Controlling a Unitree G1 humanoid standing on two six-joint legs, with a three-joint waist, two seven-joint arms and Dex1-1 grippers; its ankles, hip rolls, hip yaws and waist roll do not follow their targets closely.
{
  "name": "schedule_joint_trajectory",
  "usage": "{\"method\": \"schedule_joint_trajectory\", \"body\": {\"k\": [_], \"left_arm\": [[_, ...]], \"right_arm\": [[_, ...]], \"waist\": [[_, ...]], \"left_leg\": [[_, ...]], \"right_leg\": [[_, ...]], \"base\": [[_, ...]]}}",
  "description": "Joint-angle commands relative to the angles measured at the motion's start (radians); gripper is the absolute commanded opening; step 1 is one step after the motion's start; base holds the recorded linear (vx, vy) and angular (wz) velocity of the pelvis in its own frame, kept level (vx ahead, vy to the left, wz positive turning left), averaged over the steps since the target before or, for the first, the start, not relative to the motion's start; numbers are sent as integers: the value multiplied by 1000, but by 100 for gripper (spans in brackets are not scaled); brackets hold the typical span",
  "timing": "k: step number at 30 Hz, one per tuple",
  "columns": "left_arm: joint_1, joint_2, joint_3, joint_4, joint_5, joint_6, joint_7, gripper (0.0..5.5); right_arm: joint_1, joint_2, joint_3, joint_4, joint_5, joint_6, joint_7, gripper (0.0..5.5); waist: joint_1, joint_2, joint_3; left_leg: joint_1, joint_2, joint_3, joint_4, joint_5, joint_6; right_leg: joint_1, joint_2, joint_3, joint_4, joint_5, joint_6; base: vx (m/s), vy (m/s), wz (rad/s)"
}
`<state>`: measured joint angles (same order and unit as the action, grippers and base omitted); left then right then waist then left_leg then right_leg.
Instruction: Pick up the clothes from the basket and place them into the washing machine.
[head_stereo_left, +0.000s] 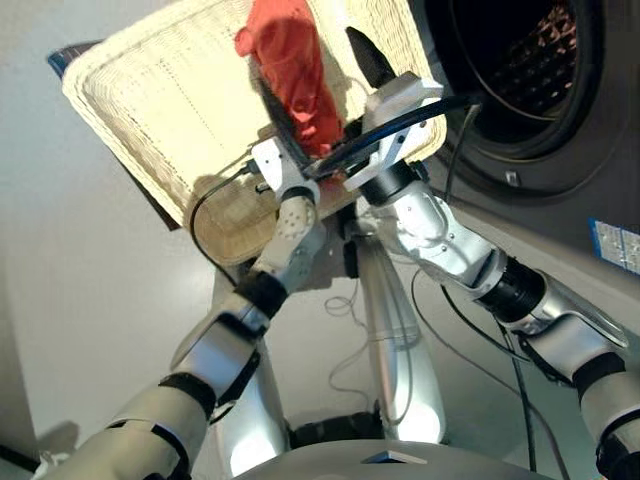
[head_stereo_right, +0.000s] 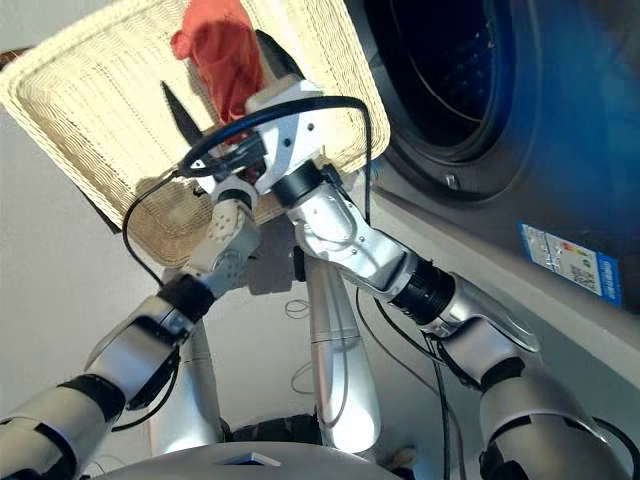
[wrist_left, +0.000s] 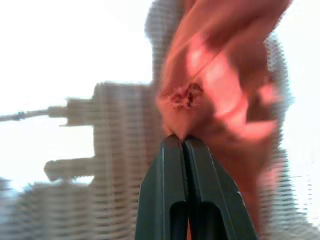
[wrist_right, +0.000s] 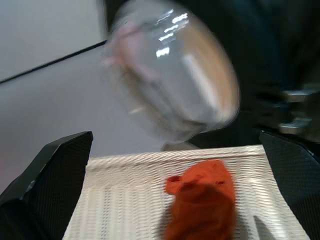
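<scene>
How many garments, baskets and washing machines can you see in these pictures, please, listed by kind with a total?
Red garment: 1, pinched by the left gripper
Basket: 1
Washing machine: 1
Blue garment: 0 in view
Total: 3

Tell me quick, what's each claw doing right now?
Left gripper: jaws shut on the coral red garment.
Right gripper: jaws open, holding nothing.

Blur smears the glass door (wrist_right: 172, 75); frame edges crop the basket (head_stereo_left: 150, 110).
</scene>
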<state>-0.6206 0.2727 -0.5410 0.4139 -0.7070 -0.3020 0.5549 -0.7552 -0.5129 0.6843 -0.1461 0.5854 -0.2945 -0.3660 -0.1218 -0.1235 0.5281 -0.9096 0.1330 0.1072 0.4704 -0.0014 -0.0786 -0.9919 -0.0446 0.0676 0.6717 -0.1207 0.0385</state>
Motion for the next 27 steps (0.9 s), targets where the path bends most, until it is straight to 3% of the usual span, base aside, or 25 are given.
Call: {"method": "schedule_joint_trajectory", "body": {"k": [1,2,6,14,21,27], "left_arm": [[53,8,10,-168,109,-38,-45,0],[69,24,24,-200,116,-41,-54,0],[162,116,64,-379,199,-53,-108,0],[189,255,97,-637,325,-95,-159,0],[128,306,59,-730,351,-95,-175,0],[86,296,38,-772,318,-110,-192,0]], "right_arm": [[19,-23,-69,-141,21,-88,32,550],[28,-29,-84,-146,31,-92,42,550],[128,-59,-137,-175,90,-96,104,550],[166,-79,-187,-203,145,-101,146,550],[95,-94,-121,-212,249,-83,174,550],[-2,-98,-31,-159,309,-46,217,550]], "waist": [[11,60,-8],[18,64,-8],[33,73,-8],[48,89,-8],[59,100,-8],[72,108,-8]], "left_leg": [[72,-8,18,-77,24,-7],[71,-7,23,-108,65,-2],[159,-20,18,-169,80,-2],[213,-33,21,-198,83,-3],[200,-30,21,-209,95,-8],[188,-26,23,-213,102,-11]], "right_leg": [[90,-3,-6,-77,34,48],[87,2,-9,-106,72,47],[179,-7,-17,-171,79,56],[234,-22,-18,-210,85,62],[223,-28,-22,-219,87,60],[210,-30,-23,-217,88,59]], "base": [[0,0,0],[0,0,0],[41,-12,36],[7,1,5],[0,0,0],[0,0,0]]}}
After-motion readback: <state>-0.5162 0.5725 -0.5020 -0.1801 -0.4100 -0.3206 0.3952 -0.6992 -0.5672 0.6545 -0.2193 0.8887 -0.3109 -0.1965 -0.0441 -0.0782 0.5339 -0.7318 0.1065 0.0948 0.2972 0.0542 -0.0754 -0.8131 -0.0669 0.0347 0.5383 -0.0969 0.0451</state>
